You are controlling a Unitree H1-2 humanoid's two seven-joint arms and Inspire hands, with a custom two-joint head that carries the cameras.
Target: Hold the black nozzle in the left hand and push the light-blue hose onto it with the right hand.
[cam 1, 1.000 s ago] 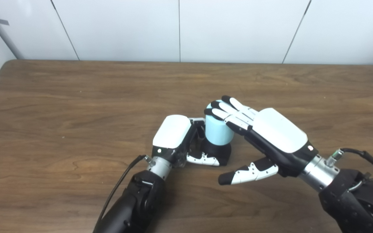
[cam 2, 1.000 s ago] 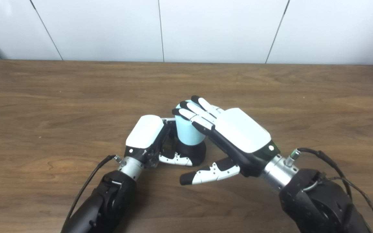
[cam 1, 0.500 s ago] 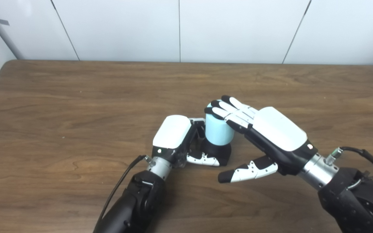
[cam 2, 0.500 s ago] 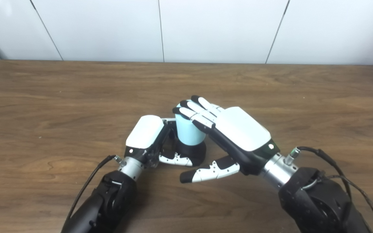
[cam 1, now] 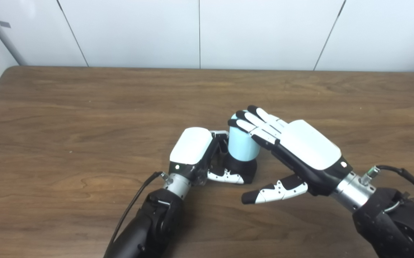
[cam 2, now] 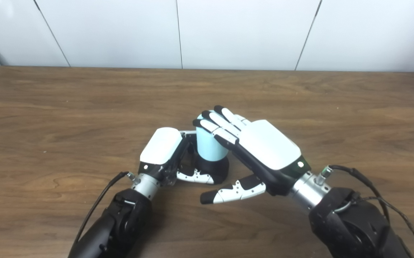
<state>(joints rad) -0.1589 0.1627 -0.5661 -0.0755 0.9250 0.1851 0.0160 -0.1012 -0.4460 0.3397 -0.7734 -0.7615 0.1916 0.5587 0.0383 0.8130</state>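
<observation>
At mid-surface, the hose (cam 1: 242,145) stands upright on the nozzle (cam 1: 241,170), with the nozzle resting on the wooden surface (cam 1: 85,118). The left hand (cam 1: 200,154) is closed around the nozzle: its thumb lies across the near side of the black base and its fingers (cam 1: 220,135) reach round the far side, beside the lower part of the hose.

The right hand (cam 1: 293,150) holds nothing. Its fingers (cam 1: 253,120) are extended and close together, laid flat over the top rim of the hose; its thumb (cam 1: 273,191) is spread well apart, pointing left above the surface.

Change over the last second is slight. The right hand has shifted very little, and the fingers have stayed on the hose top. The visible height of the hose above the nozzle is nearly unchanged. The left hand and nozzle have not moved. Judgement: the push is still under way, with the hose not yet as far over the nozzle as it travels; how far on it is cannot be confirmed, since the joint is partly hidden.

Materials and shapes:
- Hose: short, wide cylinder, pale blue, smooth matt wall, likely a flexible sleeve
- Nozzle: black, rounded, wider than the hose at its base, dull finish
- Surface: brown wood-grain laminate, flat, low sheen
- Hands: white glossy shells with black fingertips
</observation>
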